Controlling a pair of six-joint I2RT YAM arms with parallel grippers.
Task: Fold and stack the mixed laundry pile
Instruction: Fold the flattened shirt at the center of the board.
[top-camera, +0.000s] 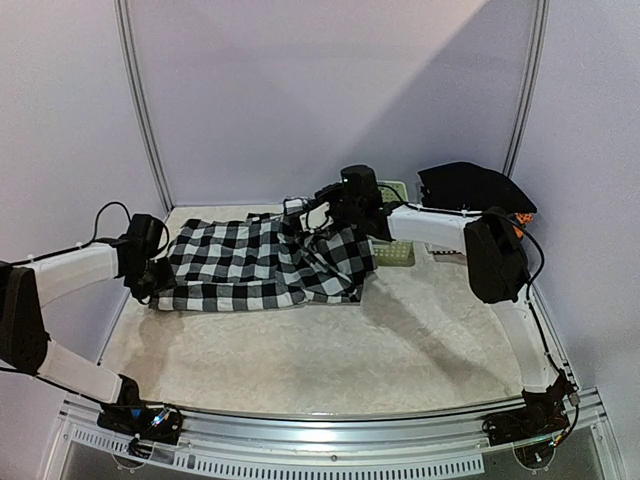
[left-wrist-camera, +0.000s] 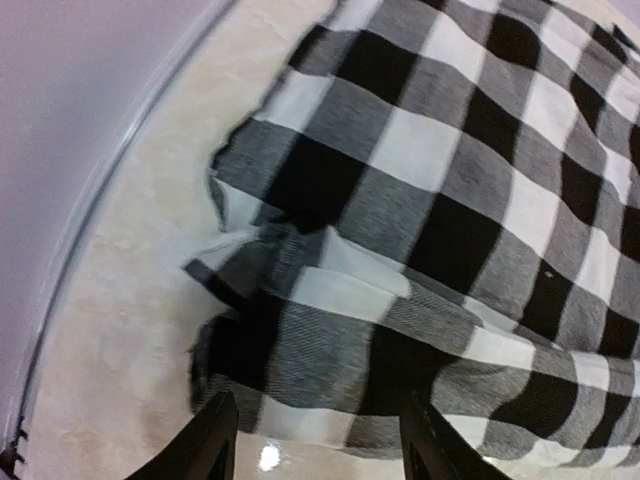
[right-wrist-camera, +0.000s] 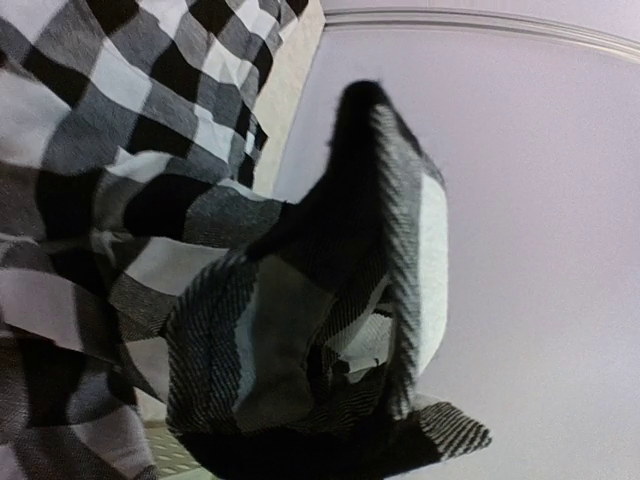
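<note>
The black-and-white checked shirt (top-camera: 255, 265) lies spread across the back of the beige mat. My left gripper (top-camera: 156, 284) is at the shirt's near-left corner. In the left wrist view its fingers (left-wrist-camera: 212, 445) stand apart, and the shirt's hem (left-wrist-camera: 330, 400) lies just ahead of them, ungripped. My right gripper (top-camera: 306, 213) holds the shirt's far edge lifted off the mat. In the right wrist view bunched checked cloth (right-wrist-camera: 280, 330) covers the jaws, so the fingers are hidden. A large black cloth (top-camera: 470, 185) sits at the back right with an orange piece (top-camera: 524, 217) beside it.
A pale green slotted basket (top-camera: 397, 252) stands under the right forearm, just right of the shirt. White walls close in the mat (top-camera: 330, 350) at the back and on both sides. A metal rail (top-camera: 330, 425) runs along the front edge.
</note>
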